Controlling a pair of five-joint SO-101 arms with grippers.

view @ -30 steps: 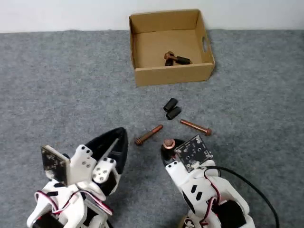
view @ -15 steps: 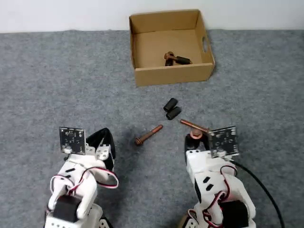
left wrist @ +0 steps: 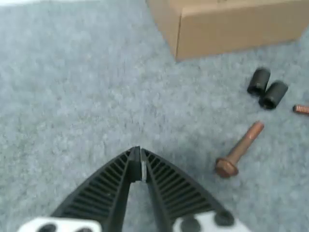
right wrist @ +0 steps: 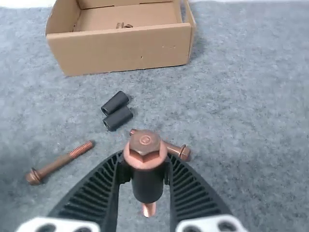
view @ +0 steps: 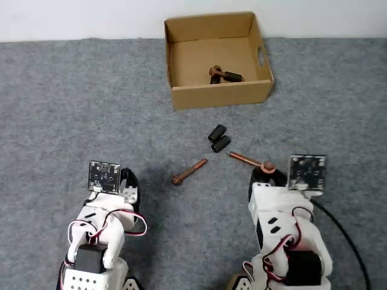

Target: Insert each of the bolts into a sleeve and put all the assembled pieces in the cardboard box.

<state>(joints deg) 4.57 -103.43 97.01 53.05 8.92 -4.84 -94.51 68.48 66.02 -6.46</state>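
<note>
I'm moving both arms apart in front of the cardboard box (view: 221,95); my right pincer (right wrist: 145,169) is pinching a sleeved bolt (right wrist: 145,146), ready for boxing, while my left pincer (left wrist: 140,157) is sitting pressed together.

No readable text or labels.

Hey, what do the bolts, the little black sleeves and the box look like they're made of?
Bolts: metal, probably copper-plated, by the reddish sheen. Sleeves: dull black, maybe rubber, plastic or blackened metal; can't tell. Box: plain brown cardboard, matte with folded walls.
</note>
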